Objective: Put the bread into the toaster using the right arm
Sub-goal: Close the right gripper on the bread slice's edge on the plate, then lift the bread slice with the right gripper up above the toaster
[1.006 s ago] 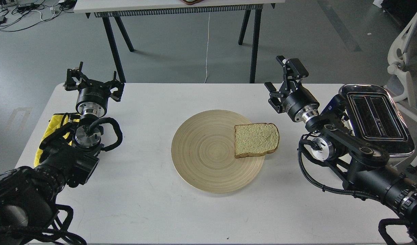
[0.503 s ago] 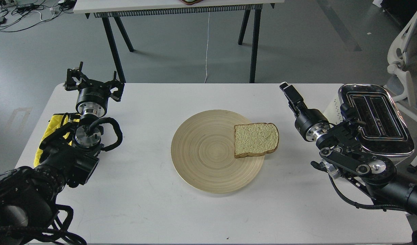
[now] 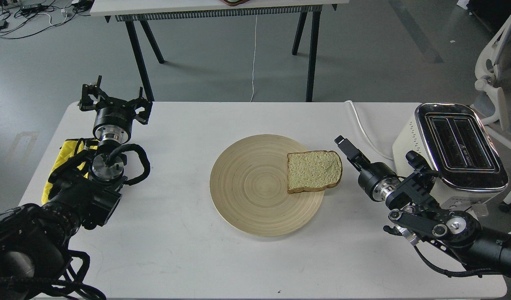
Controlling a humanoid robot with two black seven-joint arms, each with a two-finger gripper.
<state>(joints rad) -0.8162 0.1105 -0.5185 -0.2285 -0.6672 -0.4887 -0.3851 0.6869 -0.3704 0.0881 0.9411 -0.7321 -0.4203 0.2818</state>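
We are lowering our right arm's black gripper (image 3: 346, 146) from up beside the cream-white chrome-topped toaster (image 3: 455, 154) to just right of the pale square bread slice (image 3: 314, 171) — the approach is nearly done. The bread is lying on the round wooden plate (image 3: 251, 187) on the white desk (image 3: 189, 258), ungrasped — seen edge-on, we cannot tell whether the gripper's fingers are parted.

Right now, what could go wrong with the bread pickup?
1. The bread lies flat, overhanging the wooden plate rim; a low sideways approach by the right gripper may shove it instead of gripping.
2. The white cord runs just behind the gripper and could snag.
3. The toaster sits near the table edge; an elbow bump might shift it.
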